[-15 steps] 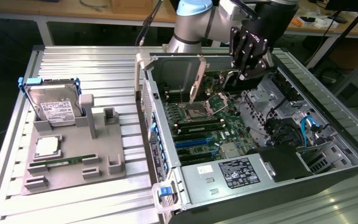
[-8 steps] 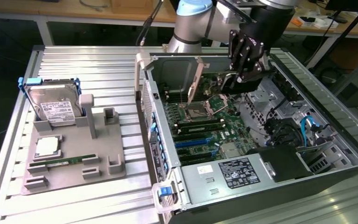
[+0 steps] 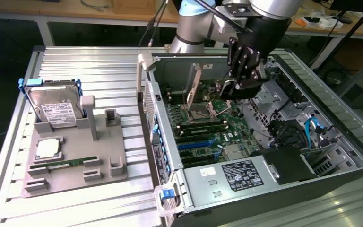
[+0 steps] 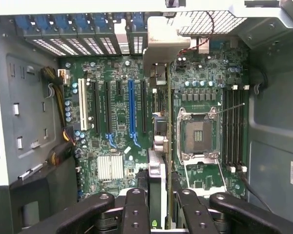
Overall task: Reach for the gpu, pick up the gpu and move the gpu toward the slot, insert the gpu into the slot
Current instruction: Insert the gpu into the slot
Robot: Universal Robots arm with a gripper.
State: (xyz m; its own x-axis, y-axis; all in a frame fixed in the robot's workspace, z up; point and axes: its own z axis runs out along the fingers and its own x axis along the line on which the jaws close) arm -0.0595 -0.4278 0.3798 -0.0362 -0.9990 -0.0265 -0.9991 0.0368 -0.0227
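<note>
— what does the black end effector (image 3: pixel 235 91) have?
— its fingers are clamped on the gpu (image 4: pixel 156 183), a thin green expansion card with a silvery end bracket, seen edge-on from the wrist.
— and where is the gpu?
— inside the open grey computer case (image 3: pixel 342 109), upright over the green motherboard (image 4: pixel 117 112), just beside the long blue and black slots (image 4: pixel 143 107). contact with a slot cannot be told.

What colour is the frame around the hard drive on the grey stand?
Blue frame, clearest in the exterior view.
</note>
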